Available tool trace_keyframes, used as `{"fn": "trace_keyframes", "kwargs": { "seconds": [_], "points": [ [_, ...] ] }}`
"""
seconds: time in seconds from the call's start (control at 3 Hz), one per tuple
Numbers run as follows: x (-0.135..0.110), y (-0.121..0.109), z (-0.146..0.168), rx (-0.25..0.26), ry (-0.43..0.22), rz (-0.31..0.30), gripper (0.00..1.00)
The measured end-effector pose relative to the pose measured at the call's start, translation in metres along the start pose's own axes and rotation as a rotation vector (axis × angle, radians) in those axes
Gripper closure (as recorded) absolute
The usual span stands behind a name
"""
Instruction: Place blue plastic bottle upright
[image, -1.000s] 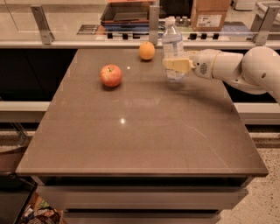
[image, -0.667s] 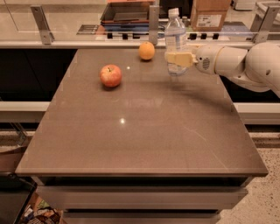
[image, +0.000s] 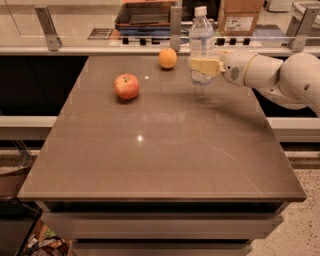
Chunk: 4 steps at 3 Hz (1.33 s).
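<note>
only 1 camera view here, looking down across the table. the blue plastic bottle (image: 201, 42) stands upright, long axis vertical, white screw cap on top and base pointing down at the table (image: 165, 150). it's over the far right part of the tabletop, just right of the orange (image: 168, 58). i can't tell if its base touches the surface or sits just above it.

the bottle is clear plastic with a bluish tint, a slim cylinder with a pale label round the middle. the tabletop is a smooth brown-grey slab with a slight sheen and a small bright glint near the centre. the apple (image: 127, 86) is red, round and glossy, sitting left of the orange and well apart from the bottle.

the gripper (image: 202, 65) comes in from the right on a rounded white arm (image: 270, 72). its 2 yellowish fingers (image: 199, 64) are clamped on the bottle's lower half, 1 across the front of it, so it's closed only as far as the bottle's width.
</note>
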<state>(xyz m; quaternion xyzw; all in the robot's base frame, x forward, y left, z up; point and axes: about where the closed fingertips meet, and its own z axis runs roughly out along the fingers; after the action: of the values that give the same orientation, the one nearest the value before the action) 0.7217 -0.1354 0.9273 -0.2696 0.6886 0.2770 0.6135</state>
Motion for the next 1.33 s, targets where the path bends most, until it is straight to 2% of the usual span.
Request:
{"fn": "trace_keyframes", "kwargs": {
  "seconds": [0.67,1.33],
  "points": [
    [0.018,-0.003,-0.004,0.015,-0.038,0.024,1.0],
    [0.038,-0.001,-0.004,0.026,-0.048,0.025,1.0]
  ]
}}
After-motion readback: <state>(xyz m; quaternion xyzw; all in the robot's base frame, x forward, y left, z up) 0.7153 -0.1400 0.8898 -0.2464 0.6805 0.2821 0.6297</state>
